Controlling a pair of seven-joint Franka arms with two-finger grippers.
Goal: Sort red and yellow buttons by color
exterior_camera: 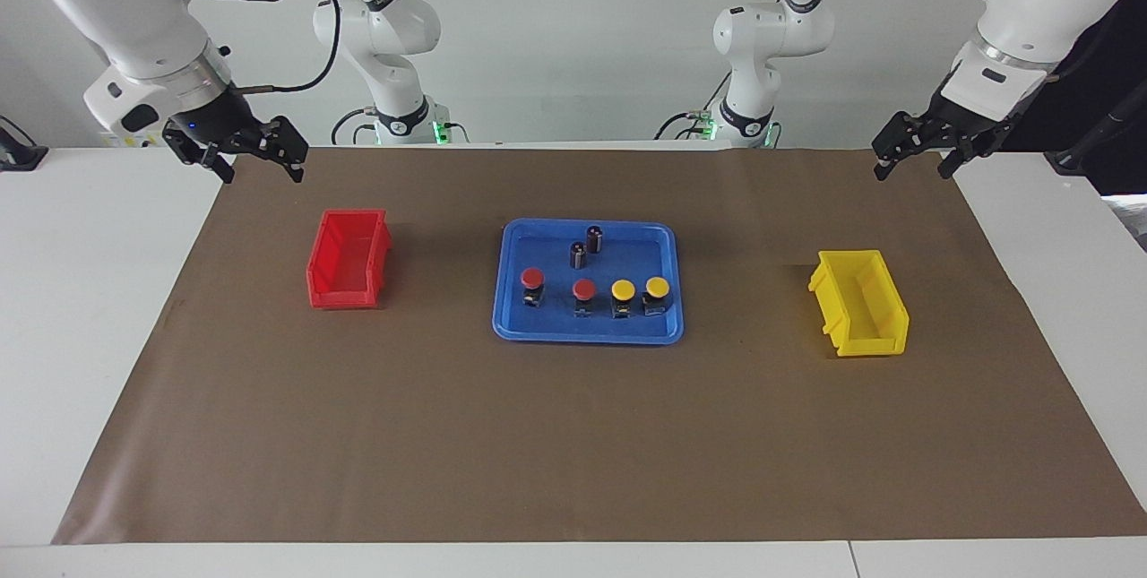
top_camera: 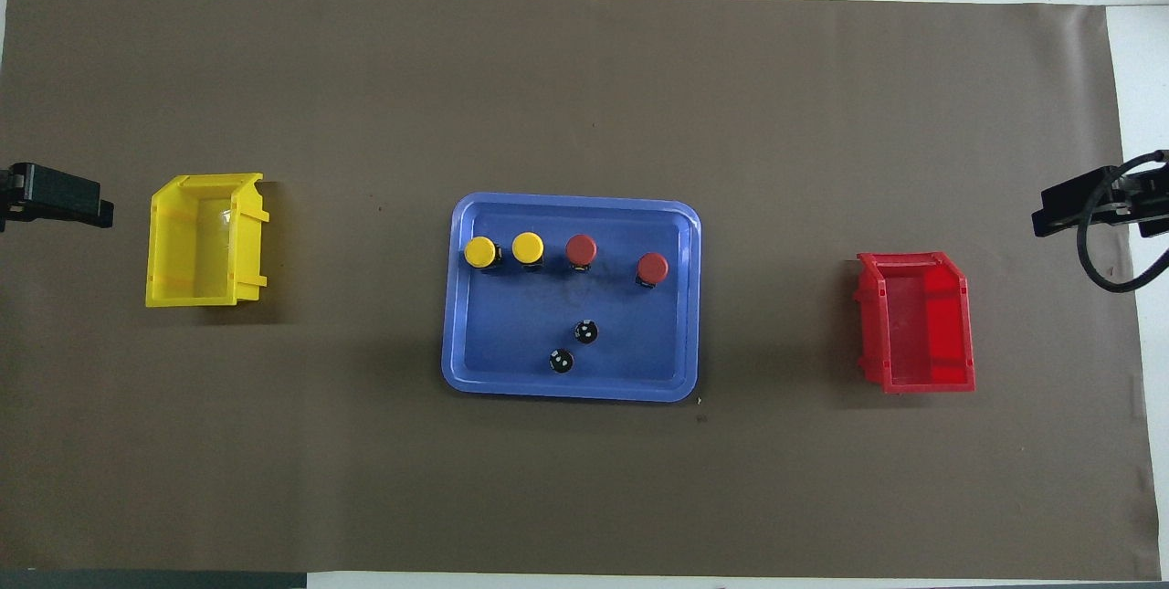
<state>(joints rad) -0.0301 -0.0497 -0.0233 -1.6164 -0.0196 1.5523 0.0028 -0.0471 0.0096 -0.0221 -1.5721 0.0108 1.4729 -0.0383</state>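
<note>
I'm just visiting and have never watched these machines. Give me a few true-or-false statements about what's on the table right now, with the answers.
1. All four buttons sit in the blue tray. True: two red buttons and two yellow buttons.
2. The red bin already holds a button. False: it is empty.
3. Two dark cylinders stand in the tray nearer to the robots than the buttons. True.
4. The left pincer grips a yellow button. False: it hangs open and empty over the mat's edge.
5. The yellow bin is at the right arm's end of the table. False: it is at the left arm's end.
6. The right pincer is open. True.
</note>
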